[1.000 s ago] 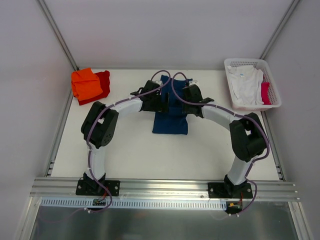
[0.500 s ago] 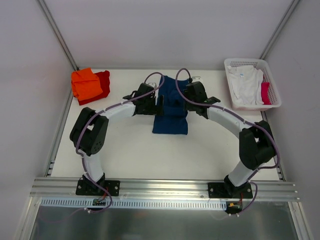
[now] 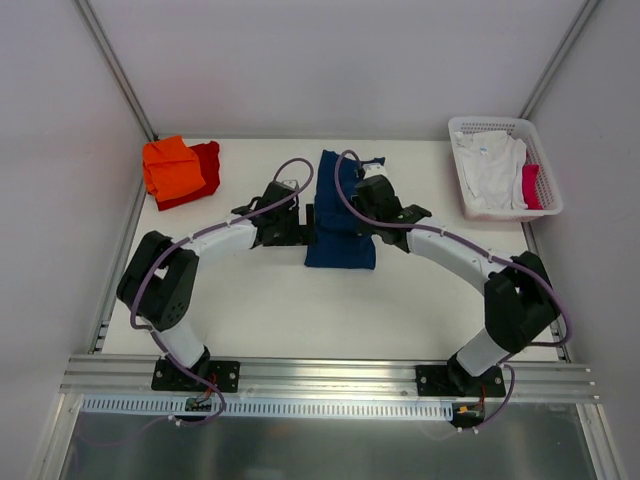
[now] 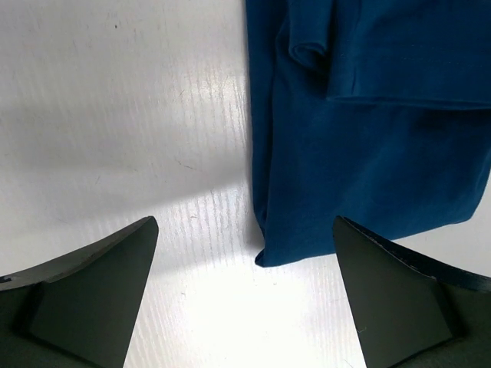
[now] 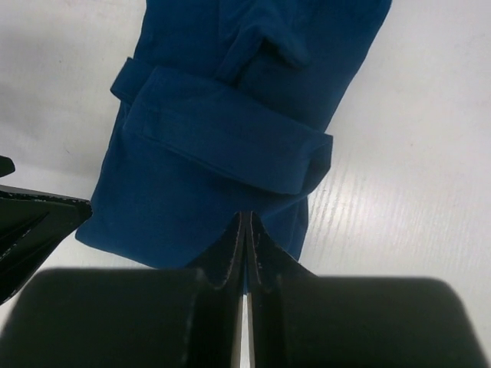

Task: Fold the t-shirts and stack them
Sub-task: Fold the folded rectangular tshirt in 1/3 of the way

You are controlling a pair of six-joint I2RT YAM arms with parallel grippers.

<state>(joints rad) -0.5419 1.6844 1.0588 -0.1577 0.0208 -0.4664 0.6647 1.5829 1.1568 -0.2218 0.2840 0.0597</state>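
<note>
Hanging wide apart and empty, the left gripper (image 4: pixel 245 230) frames a corner of the navy t-shirt (image 4: pixel 368 153). The right gripper (image 5: pixel 244 230) is pressed together over its hem; whether it nips cloth, I cannot tell. The shirt lies mid-frame, half folded. Next, I think the 2 should pinch and fold it.

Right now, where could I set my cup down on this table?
Bare: the table between the navy t-shirt and the arm bases, and the far edge between it and the orange t-shirt. Crowded: the middle, where left claw and right claw sit at that shirt, plus the basket corner.
</note>
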